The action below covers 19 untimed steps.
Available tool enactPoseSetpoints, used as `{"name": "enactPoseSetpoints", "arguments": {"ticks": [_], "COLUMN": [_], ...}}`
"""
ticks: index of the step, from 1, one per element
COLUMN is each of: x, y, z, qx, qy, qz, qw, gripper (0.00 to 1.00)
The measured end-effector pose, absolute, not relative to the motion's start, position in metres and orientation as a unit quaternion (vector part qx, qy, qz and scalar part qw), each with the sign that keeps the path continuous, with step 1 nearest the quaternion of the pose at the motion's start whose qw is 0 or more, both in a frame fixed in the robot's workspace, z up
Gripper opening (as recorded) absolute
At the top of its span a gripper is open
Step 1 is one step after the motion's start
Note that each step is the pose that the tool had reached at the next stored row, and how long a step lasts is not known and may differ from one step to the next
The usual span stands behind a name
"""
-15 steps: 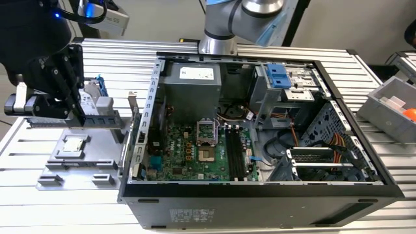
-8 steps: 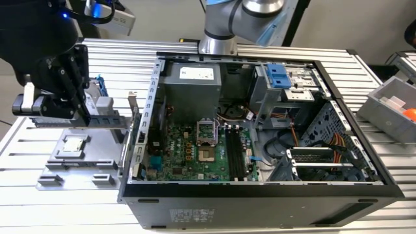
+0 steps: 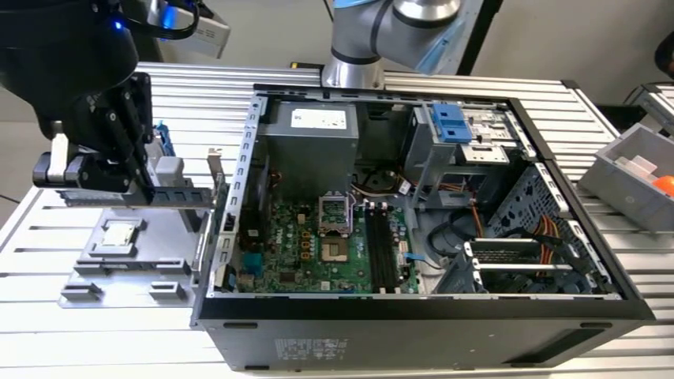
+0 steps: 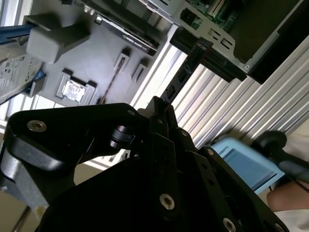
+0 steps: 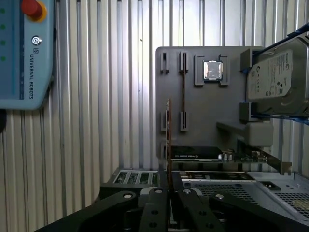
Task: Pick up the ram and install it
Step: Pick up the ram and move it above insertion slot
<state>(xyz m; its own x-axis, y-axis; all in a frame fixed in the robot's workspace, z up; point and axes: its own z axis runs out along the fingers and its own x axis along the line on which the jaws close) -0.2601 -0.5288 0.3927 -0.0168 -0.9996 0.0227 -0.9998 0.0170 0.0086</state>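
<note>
My gripper (image 3: pixel 106 178) hangs over the grey parts holder (image 3: pixel 126 268) at the exterior view's left, outside the open computer case (image 3: pixel 421 316). It is shut on the ram (image 5: pixel 168 140), a thin dark stick seen edge-on that juts out from between the fingertips of the gripper (image 5: pixel 168 186). In the second wrist view the ram (image 4: pixel 186 70) reaches from the gripper (image 4: pixel 161 104) toward the case wall. The ram is lifted off the holder (image 5: pixel 207 121). The long black memory slots (image 3: pixel 381 249) lie on the green motherboard inside the case.
Another thin stick (image 5: pixel 183 92) stands on edge in the holder's slots, beside a square silver processor chip (image 5: pixel 212 70) and a hard drive (image 5: pixel 275 82). A blue control pendant (image 5: pixel 24 53) lies on the ribbed table. A grey bin (image 3: pixel 632 170) sits at the exterior view's right.
</note>
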Motion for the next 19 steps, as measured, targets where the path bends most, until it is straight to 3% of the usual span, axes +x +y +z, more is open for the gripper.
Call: {"name": "enactPoseSetpoints", "arguments": {"ticks": [19], "x": [-0.243], "y": [-0.529], "z": [0.393], "qx": [0.701], "qy": [-0.713], "qz": [0.005], "qw": [0.011], "gripper": [0.0]}}
